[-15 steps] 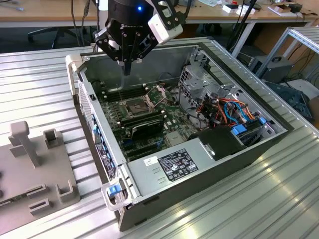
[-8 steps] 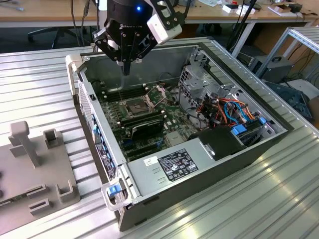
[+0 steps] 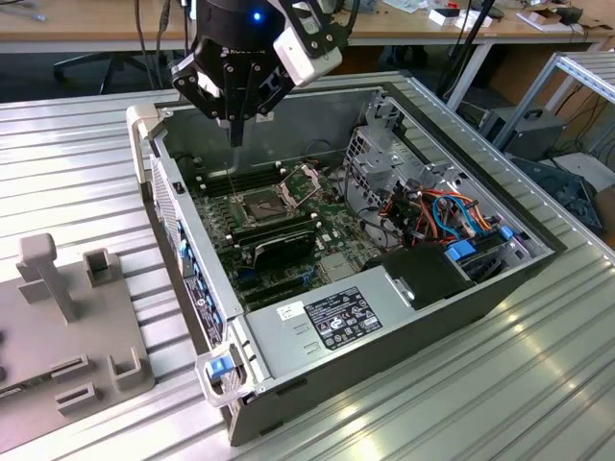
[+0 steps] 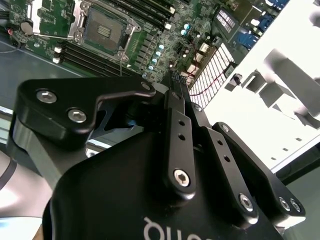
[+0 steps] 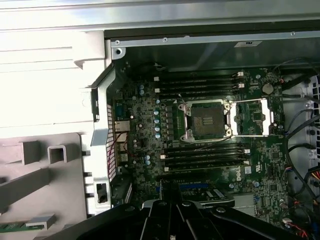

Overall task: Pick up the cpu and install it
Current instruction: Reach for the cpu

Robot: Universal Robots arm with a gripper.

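Observation:
My gripper (image 3: 235, 134) hangs over the open computer case (image 3: 288, 384), above its rear left corner in the exterior view. Its fingers are shut together with nothing seen between them, and they point down at the motherboard (image 5: 150, 130). The dark square socket (image 3: 261, 204) lies a little ahead of and below the fingertips, seen also in both wrist views as the socket (image 5: 207, 120) and socket (image 4: 102, 30). Its hinged metal retention frame (image 5: 252, 117) stands flipped open beside it. The cpu is out of view.
A grey fixture plate (image 3: 67, 317) with posts and slots lies on the ribbed metal table at the exterior view's left. Inside the case are memory slots (image 5: 200, 157), a power supply (image 3: 327, 317) and a drive cage with coloured cables (image 3: 432, 211).

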